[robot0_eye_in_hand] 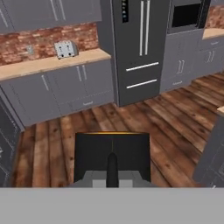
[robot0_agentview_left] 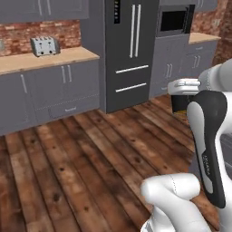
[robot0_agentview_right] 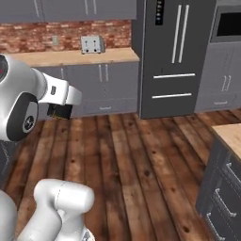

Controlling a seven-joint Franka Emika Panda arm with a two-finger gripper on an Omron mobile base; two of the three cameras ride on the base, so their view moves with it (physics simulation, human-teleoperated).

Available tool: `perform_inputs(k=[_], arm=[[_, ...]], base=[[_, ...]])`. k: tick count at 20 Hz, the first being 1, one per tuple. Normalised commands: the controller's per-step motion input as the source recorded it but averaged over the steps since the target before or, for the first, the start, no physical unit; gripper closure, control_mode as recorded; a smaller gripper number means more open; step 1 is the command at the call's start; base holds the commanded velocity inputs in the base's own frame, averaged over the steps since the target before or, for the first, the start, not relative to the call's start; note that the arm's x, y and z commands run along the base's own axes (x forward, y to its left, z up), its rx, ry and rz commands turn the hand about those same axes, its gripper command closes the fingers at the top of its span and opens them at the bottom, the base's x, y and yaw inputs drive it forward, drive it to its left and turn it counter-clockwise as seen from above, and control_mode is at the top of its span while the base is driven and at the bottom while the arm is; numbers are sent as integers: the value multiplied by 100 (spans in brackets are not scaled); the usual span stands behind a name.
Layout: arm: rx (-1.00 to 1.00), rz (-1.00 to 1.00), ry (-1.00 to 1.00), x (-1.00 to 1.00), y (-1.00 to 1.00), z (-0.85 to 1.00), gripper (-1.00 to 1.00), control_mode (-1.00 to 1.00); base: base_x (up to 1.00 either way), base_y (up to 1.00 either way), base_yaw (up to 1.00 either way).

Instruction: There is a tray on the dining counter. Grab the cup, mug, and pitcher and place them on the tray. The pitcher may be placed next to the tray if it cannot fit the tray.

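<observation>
the two-finger gripper (robot0_eye_in_hand: 112, 168) was closed on the small black mug with an orange inside (robot0_eye_in_hand: 112, 155); in the hand view the dark body of the mug sat right above the finger tips, with a thin orange line along its top edge. in the left base view the mug (robot0_agentview_left: 180, 103) hung under the white hand, high above the dark wooden plank floor (robot0_agentview_left: 90, 154). the step in hand seemed to be the carrying of the mug toward the tray. the next move probably called for a turn toward the light beige wood-grain dining counter (robot0_agentview_right: 230, 134), whose corner showed at the right of the right base view, and then for lowering the mug upright. ahead stood the tall dark grey refrigerator (robot0_agentview_left: 131, 50), the grey cabinets with a wood top (robot0_agentview_left: 50, 61) and a silver toaster (robot0_agentview_left: 44, 45) before the brick wall. nothing stood close to the mug, but the arm had to keep away from the counter edge.
</observation>
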Motion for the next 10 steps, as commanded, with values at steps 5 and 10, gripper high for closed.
perform_inputs(k=[5,10], arm=[[0,0,0,0,0,0,100,100],[0,0,0,0,0,0,100,100]], base=[[100,79,-28],[100,88,-38]])
